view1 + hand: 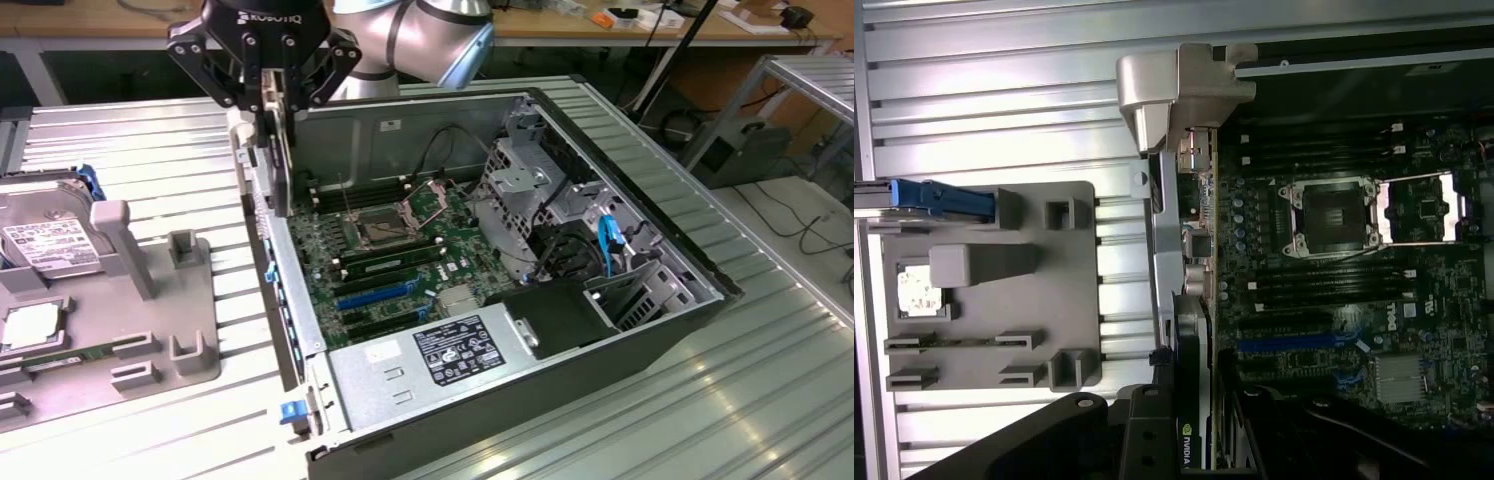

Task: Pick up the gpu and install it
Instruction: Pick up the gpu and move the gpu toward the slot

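Gpu hangs edge-down, pinched tight in the gripper, bracket toward the open case's rear wall, probably so it lines up with the blue slot on the motherboard beyond.

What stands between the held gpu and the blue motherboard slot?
Nothing visible. The gpu hangs upright in the gripper beside the open case's wall; the blue slot lies uncovered.
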`<action>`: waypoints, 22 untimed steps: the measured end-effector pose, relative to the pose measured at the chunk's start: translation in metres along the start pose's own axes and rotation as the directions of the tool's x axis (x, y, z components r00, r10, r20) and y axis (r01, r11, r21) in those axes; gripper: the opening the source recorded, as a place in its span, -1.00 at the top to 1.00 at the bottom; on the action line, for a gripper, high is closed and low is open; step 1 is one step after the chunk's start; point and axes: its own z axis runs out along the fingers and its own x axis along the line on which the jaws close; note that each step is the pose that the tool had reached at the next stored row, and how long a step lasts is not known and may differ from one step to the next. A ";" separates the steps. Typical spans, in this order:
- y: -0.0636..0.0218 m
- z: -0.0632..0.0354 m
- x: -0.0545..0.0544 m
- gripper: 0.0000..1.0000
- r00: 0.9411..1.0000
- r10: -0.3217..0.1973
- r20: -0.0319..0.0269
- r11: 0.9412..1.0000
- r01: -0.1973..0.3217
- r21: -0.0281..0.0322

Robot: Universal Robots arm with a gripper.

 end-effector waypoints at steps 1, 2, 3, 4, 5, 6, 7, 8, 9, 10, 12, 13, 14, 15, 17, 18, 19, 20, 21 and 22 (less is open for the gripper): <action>0.0001 0.0000 -0.001 0.47 1.000 0.000 0.000 1.000 0.000 0.000; 0.0002 0.0000 -0.002 0.47 1.000 0.000 0.000 1.000 0.000 0.000; 0.0002 0.0000 -0.003 0.47 1.000 0.000 0.000 1.000 0.000 0.000; 0.0004 -0.0001 -0.005 0.47 1.000 0.000 0.000 1.000 0.000 0.000; 0.0004 -0.0001 -0.005 0.47 1.000 0.000 0.000 1.000 0.000 0.000; 0.0006 -0.0001 -0.008 0.47 1.000 0.000 0.000 1.000 0.000 0.000; 0.0008 -0.0001 -0.010 0.47 1.000 0.000 0.000 1.000 0.000 0.000; 0.0009 -0.0001 -0.012 0.47 1.000 0.000 0.000 1.000 0.000 0.000; 0.0010 -0.0002 -0.013 0.47 1.000 0.000 0.000 1.000 0.000 0.000; 0.0011 -0.0002 -0.014 0.47 1.000 0.000 0.000 1.000 0.000 0.000; 0.0013 -0.0002 -0.018 0.47 1.000 0.000 0.000 1.000 0.000 0.000; 0.0015 -0.0002 -0.020 0.47 1.000 0.000 0.000 1.000 0.000 0.000; 0.0016 -0.0003 -0.021 0.47 1.000 0.000 0.000 1.000 0.000 0.000; 0.0017 -0.0003 -0.022 0.47 1.000 0.000 0.000 1.000 0.000 0.000; 0.0019 -0.0003 -0.025 0.47 1.000 0.000 0.000 1.000 0.000 0.000; 0.0020 -0.0003 -0.026 0.47 1.000 0.000 0.000 1.000 0.000 0.000; 0.0021 -0.0004 -0.027 0.47 1.000 0.000 0.000 1.000 0.000 0.000; 0.0022 -0.0003 -0.028 0.47 1.000 0.000 0.000 1.000 0.000 0.000; 0.0023 -0.0003 -0.030 0.47 1.000 0.000 0.000 1.000 0.000 0.000; 0.0024 -0.0004 -0.032 0.47 1.000 0.000 0.000 1.000 0.000 0.000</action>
